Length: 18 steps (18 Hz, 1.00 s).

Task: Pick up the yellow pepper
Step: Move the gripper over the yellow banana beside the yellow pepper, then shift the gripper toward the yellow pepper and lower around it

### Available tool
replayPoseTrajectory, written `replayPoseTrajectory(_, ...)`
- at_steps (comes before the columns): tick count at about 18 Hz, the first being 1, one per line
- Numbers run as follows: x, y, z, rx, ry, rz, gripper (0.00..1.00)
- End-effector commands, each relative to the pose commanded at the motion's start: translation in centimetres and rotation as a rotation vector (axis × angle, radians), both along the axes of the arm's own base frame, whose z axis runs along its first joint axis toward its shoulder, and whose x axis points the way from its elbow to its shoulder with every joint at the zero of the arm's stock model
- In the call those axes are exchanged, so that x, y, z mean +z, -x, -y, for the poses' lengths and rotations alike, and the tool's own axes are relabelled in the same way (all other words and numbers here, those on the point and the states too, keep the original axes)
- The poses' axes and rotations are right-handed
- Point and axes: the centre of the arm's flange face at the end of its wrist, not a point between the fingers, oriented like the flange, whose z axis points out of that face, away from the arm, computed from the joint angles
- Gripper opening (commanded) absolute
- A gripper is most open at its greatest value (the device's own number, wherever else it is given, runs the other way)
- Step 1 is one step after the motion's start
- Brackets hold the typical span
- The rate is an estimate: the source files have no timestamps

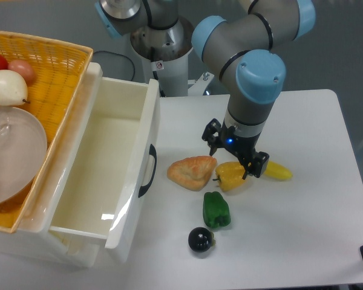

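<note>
The yellow pepper [231, 176] lies on the white table, small and lobed, its short green stem pointing left. My gripper [236, 158] hangs high above it, pointing down. The jaws stand apart on a slant, one finger at the upper left and one at the lower right by the pepper's right edge. The gripper holds nothing. The pepper's top edge is partly hidden by the gripper.
A smooth long yellow item [278, 171] lies just right of the pepper, and a croissant [192, 172] just left. A green pepper [216, 210] and a dark round fruit [201, 240] lie in front. An open white drawer [146, 181] and a yellow basket [54, 66] stand left.
</note>
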Motion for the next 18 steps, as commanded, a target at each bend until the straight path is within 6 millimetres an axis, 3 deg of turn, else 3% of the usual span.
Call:
replayPoseTrajectory(3,-0.6,0.7,0.8,-0.099,0.006,-0.006,1.0)
replayPoseTrajectory(11,-2.2,1.3,1.8,-0.106,0.011,0.01,1.0)
replayPoseTrajectory(18,-4.7,1.4,1.6,-0.361,-0.007,-0.064,1.0)
